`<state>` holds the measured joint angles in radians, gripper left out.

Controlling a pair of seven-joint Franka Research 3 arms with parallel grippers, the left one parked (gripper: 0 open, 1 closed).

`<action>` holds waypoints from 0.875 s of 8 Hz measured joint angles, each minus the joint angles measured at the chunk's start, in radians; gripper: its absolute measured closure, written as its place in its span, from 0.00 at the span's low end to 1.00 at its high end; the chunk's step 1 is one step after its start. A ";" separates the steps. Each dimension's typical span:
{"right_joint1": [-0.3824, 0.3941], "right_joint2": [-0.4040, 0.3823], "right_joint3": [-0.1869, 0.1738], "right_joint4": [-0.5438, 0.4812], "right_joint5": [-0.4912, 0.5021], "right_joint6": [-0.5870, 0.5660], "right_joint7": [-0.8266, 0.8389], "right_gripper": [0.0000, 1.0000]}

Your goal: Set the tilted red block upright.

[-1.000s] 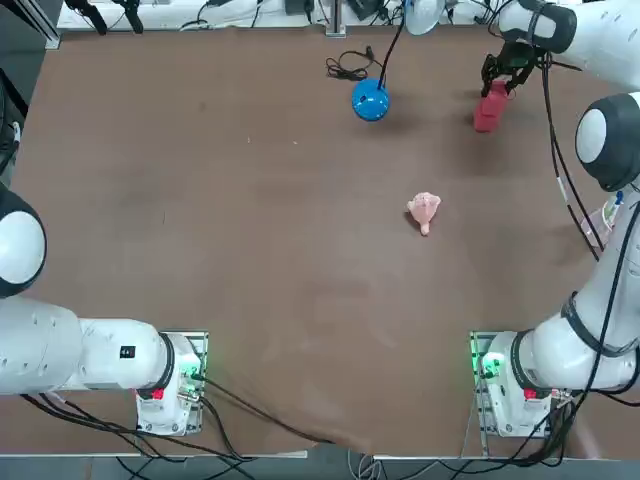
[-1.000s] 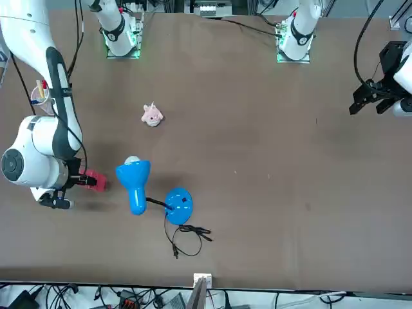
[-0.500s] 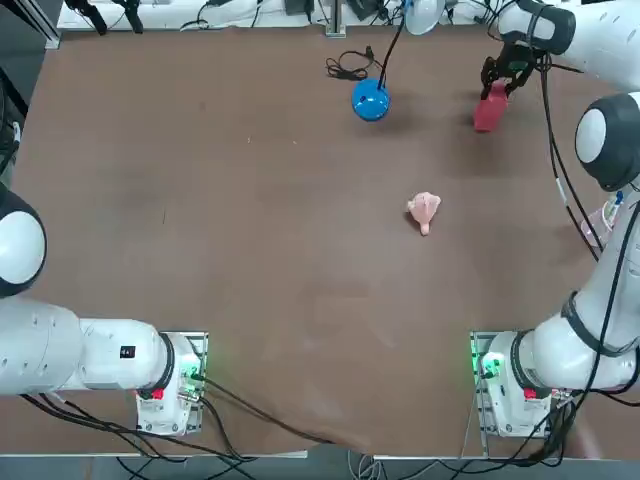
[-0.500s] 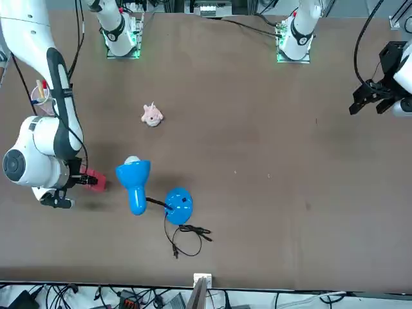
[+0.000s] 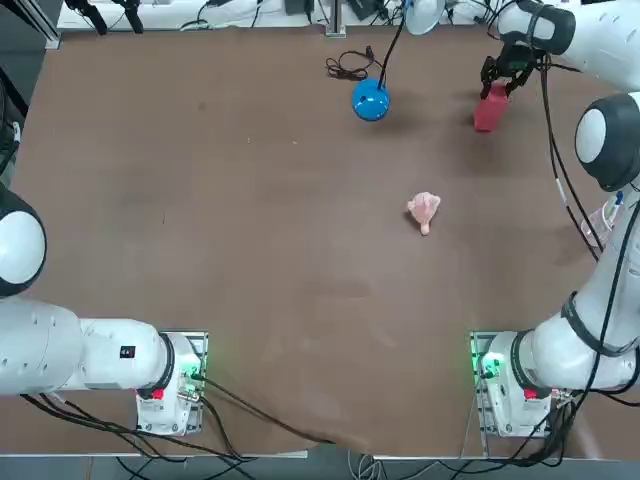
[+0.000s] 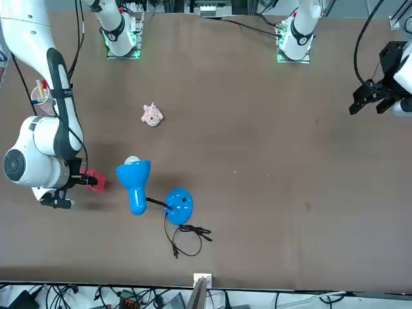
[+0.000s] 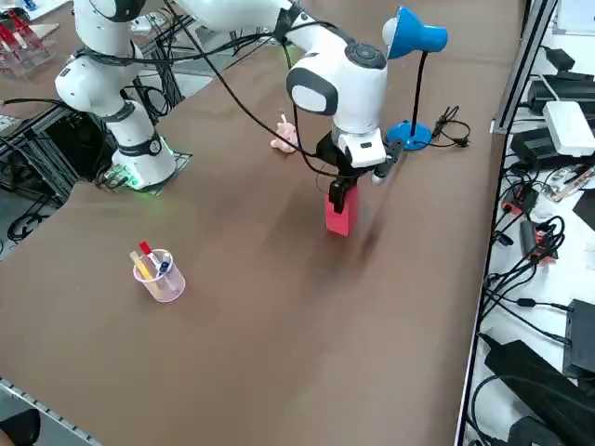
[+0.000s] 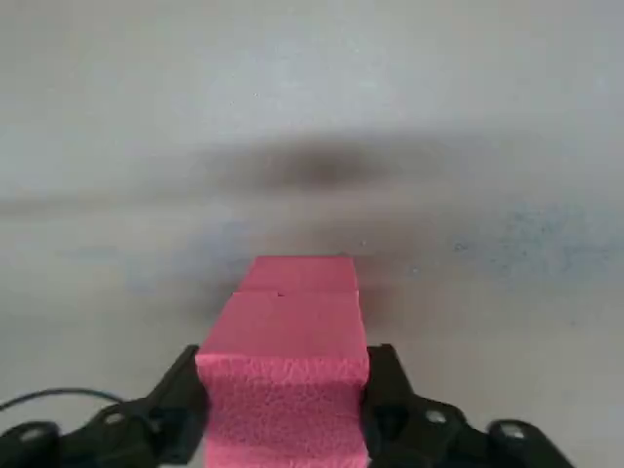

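With the clock laid on the top view, twelve being the side far from the arm bases, the right gripper [image 8: 283, 400] is working toward two o'clock of the table [image 5: 280, 260]. Its two black fingers [image 8: 180, 405] are pressing on opposite sides of the red block [image 8: 283, 370], so the pincer is grasping this block. The red block is hanging below the wrist, its long side running downward in the right side view, and I cannot tell whether its lower end is touching the table. The right arm [image 5: 610, 150] is reaching up from about five o'clock and is bending over the block. At nine o'clock from the block, the blue lamp [image 6: 135, 183] is standing on its round base [image 5: 370, 100], and a black cable [image 5: 350, 68] is lying coiled near this base, toward eleven o'clock from it. At seven o'clock from the block, well apart, the pale pink lumpy toy [image 5: 424, 212] is resting on the table. Between four and five o'clock from the block, partly behind black cables in the top view, a clear pinkish cup [image 7: 162, 281] is holding several pens [image 7: 149, 255], some of them showing red, yellow and blue parts.
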<state>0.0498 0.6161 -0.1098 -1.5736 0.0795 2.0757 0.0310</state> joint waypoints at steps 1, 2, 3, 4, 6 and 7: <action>0.000 0.004 0.000 0.000 0.000 0.003 -0.001 0.00; 0.000 0.005 0.000 0.000 0.000 0.004 -0.001 0.00; 0.000 0.005 0.000 0.000 0.000 0.004 -0.001 0.00; 0.000 0.005 0.000 0.000 0.000 0.004 -0.001 0.00; 0.001 0.005 0.000 0.000 0.000 0.004 -0.002 0.00; 0.002 0.004 0.000 0.000 0.000 -0.001 -0.002 0.00</action>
<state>0.0522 0.6196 -0.1096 -1.5735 0.0795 2.0748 0.0293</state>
